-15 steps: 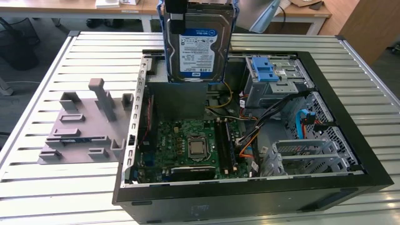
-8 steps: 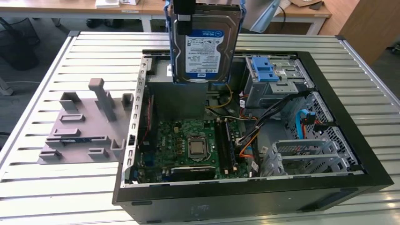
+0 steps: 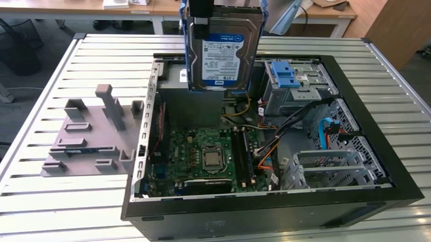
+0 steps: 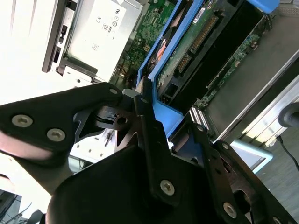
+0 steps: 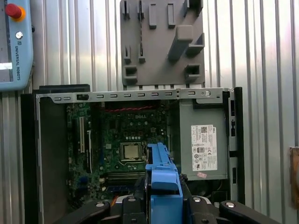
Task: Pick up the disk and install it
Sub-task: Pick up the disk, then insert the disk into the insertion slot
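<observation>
The gripper (image 4: pixel 169 119) has its jaws clenched on the disk (image 3: pixel 221 48). They press from both sides on the blue carrier (image 5: pixel 161 179) that frames it, and in the second wrist view one black finger (image 4: pixel 144 112) lies flat against the edge of this blue plastic. The disk hangs upright from the gripper, in the air above the open computer case (image 3: pixel 269 217). Its blue-and-white label is turned to the exterior view and its green circuit side to the second wrist view. In the first wrist view the carrier is seen over the motherboard (image 5: pixel 121 140), just beside the grey power supply (image 5: pixel 205 140) with the white sticker. The case lies on its side with the cover off, so the inside is open upward. The processor socket (image 3: pixel 211 157) sits in the middle of the board, and a bundle of cables (image 3: pixel 291 126) runs at the exterior view's right of it. Further to that side stands the metal drive cage (image 3: pixel 296 93) with a light-blue latch (image 3: pixel 286 74) on top. Outside the case, at the exterior view's left, a grey plastic fixture (image 3: pixel 91 136) with upright posts rests on the slatted metal table (image 3: pixel 54 212). A teach pendant (image 5: pixel 14 51) with a red button lies on the table beside the case. Behind the table, wooden desks (image 3: pixel 81 7) are visible.
</observation>
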